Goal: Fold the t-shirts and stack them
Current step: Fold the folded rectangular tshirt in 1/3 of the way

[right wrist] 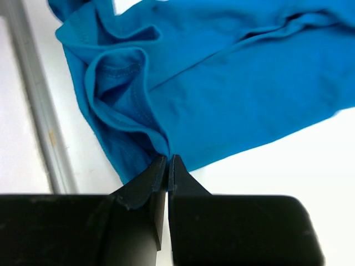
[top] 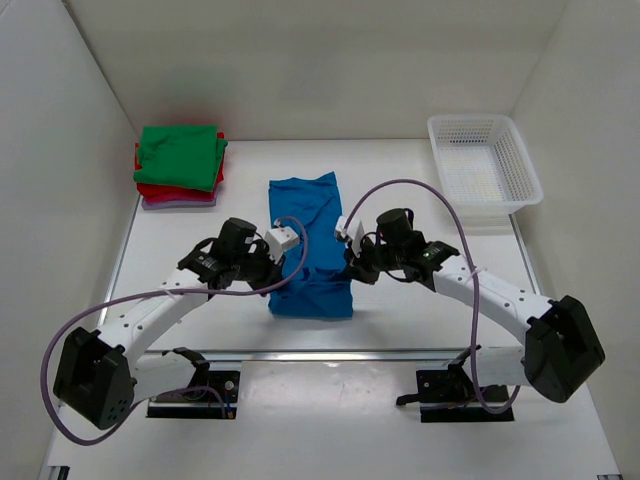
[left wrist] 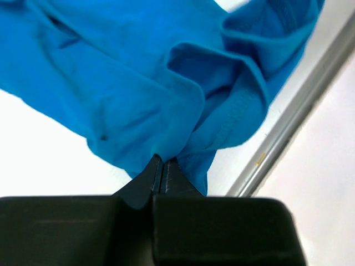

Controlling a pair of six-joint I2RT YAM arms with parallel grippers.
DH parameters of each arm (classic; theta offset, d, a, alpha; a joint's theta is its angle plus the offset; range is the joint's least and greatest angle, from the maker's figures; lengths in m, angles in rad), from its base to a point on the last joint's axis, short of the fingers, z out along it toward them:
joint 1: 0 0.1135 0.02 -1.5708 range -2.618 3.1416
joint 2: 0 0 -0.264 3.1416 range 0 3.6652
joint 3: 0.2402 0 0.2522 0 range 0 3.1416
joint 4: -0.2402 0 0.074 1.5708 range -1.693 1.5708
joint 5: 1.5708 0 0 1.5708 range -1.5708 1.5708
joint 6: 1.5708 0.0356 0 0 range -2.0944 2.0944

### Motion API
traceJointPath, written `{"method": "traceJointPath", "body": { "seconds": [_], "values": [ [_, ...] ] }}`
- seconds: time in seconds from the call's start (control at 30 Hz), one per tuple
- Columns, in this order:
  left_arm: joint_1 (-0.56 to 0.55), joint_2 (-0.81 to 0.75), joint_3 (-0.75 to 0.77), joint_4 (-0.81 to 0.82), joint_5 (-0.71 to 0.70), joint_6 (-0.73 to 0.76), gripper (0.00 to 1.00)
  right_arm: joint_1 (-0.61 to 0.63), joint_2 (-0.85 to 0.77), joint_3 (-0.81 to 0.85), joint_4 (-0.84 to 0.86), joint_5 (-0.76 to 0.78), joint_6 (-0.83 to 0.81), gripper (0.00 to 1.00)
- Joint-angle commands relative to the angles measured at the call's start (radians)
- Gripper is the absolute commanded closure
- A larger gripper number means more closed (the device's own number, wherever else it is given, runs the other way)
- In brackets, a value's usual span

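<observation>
So my left gripper (left wrist: 163, 168) and right gripper (right wrist: 167, 165) are both pinched tight on the side edges of the bright blue cloth t-shirt (top: 305, 205).

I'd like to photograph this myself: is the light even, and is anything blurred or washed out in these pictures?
Top view: soft, even light, faint shadows under the arms, blue t-shirt crisp. Left wrist view: table washed out to plain white, black left pincer dark and soft-edged. Right wrist view: much the same, shirt stitching sharp, right pincer dim.
</observation>
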State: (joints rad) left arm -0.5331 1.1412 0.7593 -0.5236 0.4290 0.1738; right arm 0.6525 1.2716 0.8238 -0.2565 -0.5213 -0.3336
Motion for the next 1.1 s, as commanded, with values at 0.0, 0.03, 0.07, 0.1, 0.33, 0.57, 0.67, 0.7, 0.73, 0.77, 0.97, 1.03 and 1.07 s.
{"method": "traceJointPath", "body": {
  "seconds": [0.0,0.03,0.07,0.1,0.33,0.57,0.67,0.7,0.73,0.77,0.97,1.03,1.07],
  "values": [
    [0.041,-0.009,0.017,0.046,-0.009,-0.033,1.00,-0.037,0.028,0.078,0.054,-0.003,-0.050,1.00],
    [0.053,-0.008,0.015,0.056,-0.009,-0.039,1.00,-0.039,0.035,0.081,0.060,-0.006,-0.053,1.00],
    [0.058,-0.003,0.011,0.060,-0.007,-0.040,1.00,-0.050,0.040,0.090,0.057,-0.008,-0.056,1.00],
    [0.074,0.006,0.023,0.062,-0.009,-0.046,1.00,-0.059,0.057,0.100,0.062,-0.006,-0.065,1.00],
    [0.119,0.071,0.051,0.096,0.027,-0.053,1.00,-0.088,0.106,0.140,0.060,-0.006,-0.097,1.00],
    [0.156,0.133,0.080,0.174,0.070,-0.073,1.00,-0.102,0.172,0.185,0.069,-0.016,-0.124,1.00],
    [0.165,0.173,0.110,0.188,0.073,-0.068,1.00,-0.117,0.201,0.205,0.074,-0.028,-0.143,1.00],
    [0.173,0.181,0.115,0.192,0.071,-0.071,1.00,-0.114,0.202,0.215,0.069,-0.029,-0.142,1.00],
    [0.174,0.196,0.124,0.195,0.073,-0.066,1.00,-0.114,0.213,0.219,0.065,-0.031,-0.151,1.00],
    [0.182,0.213,0.136,0.198,0.068,-0.071,1.00,-0.125,0.230,0.231,0.074,-0.037,-0.156,1.00],
    [0.191,0.293,0.186,0.156,0.067,-0.042,1.00,-0.145,0.297,0.278,0.085,-0.051,-0.168,1.00],
    [0.194,0.310,0.190,0.162,0.060,-0.039,1.00,-0.149,0.324,0.297,0.098,-0.055,-0.170,1.00],
    [0.194,0.315,0.193,0.163,0.056,-0.045,1.00,-0.149,0.336,0.307,0.097,-0.052,-0.167,1.00]
  ]
}}
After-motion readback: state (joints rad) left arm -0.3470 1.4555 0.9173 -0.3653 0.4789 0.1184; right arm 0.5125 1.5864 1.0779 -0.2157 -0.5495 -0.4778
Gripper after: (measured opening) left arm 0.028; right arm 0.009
